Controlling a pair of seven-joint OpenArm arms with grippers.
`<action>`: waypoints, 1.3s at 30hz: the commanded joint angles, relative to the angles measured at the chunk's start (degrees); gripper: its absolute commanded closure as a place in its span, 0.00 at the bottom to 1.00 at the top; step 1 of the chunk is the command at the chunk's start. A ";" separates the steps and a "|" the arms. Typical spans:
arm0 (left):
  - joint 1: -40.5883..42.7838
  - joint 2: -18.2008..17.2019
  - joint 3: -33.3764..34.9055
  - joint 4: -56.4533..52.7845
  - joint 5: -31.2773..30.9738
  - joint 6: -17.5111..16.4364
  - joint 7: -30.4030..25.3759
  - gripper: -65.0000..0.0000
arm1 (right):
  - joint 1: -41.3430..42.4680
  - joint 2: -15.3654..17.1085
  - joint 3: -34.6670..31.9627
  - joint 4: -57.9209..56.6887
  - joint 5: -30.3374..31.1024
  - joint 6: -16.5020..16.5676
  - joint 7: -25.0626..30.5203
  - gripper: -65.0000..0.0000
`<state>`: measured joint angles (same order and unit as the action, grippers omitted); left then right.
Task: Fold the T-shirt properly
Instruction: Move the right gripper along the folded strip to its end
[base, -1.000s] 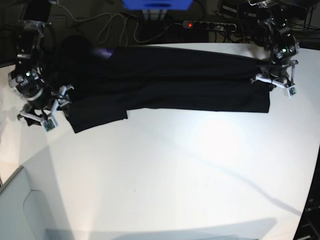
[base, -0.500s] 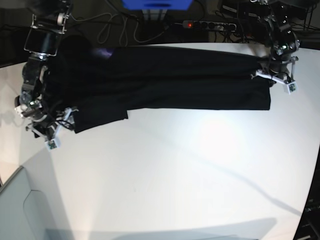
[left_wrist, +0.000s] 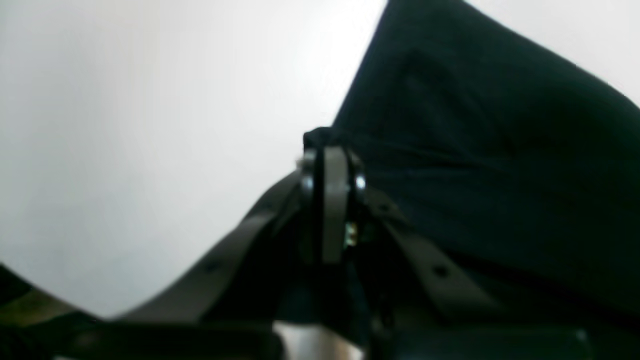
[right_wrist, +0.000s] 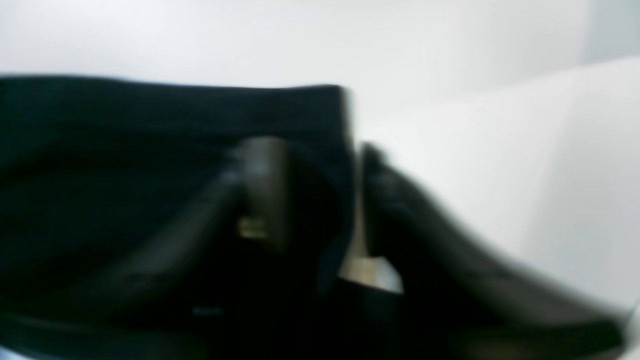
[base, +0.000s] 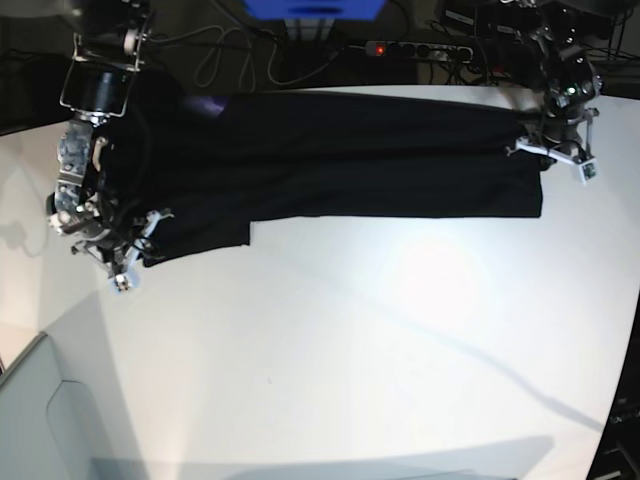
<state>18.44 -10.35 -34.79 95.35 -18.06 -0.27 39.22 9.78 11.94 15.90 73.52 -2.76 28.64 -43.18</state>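
The T-shirt (base: 340, 155) lies stretched in a long black band across the far half of the white surface (base: 380, 350), one end near the far right corner and the other by the left edge, with a sleeve-like flap sticking out toward me at the left end.

Against a second ago, I see my right tool (base: 135, 250) has shifted: it was standing off the cloth's left corner with its jaws spread, and it now sits right at that near left corner, drawn in over the edge of the fabric. In the right wrist view the right tool (right_wrist: 310, 175) is still partly open and closing, with the hem of the T-shirt (right_wrist: 175, 115) running between the two fingers, so I take it as about to pinch the T-shirt. The left tool (base: 560, 150) has moved slightly toward the far right corner and the right end of the cloth has followed it a little. In the left wrist view the left tool (left_wrist: 330, 165) is pressed together, pinching a small bunch of the T-shirt (left_wrist: 475, 150) at its tip.

Both wrist views are blurred, the right one badly. The printed side of the shirt is not showing; only plain black. No writing is legible anywhere. A red-lit power strip (base: 415, 49) lies beyond the far edge.
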 joint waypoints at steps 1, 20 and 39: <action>0.16 -0.86 -0.69 1.13 0.17 0.14 -1.02 1.00 | 0.90 0.76 -0.03 2.04 0.35 0.68 0.85 1.00; -0.28 -1.21 -0.60 1.75 0.17 0.14 -1.02 1.00 | -26.35 0.58 1.55 46.79 0.35 0.68 0.76 1.00; -1.69 -1.47 -0.60 1.75 0.17 0.14 -1.02 1.00 | -36.99 -0.30 6.30 45.39 0.17 0.68 1.38 1.00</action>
<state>16.82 -10.98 -35.05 96.05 -17.82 -0.27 39.24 -27.49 11.09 21.85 118.10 -2.81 28.64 -42.70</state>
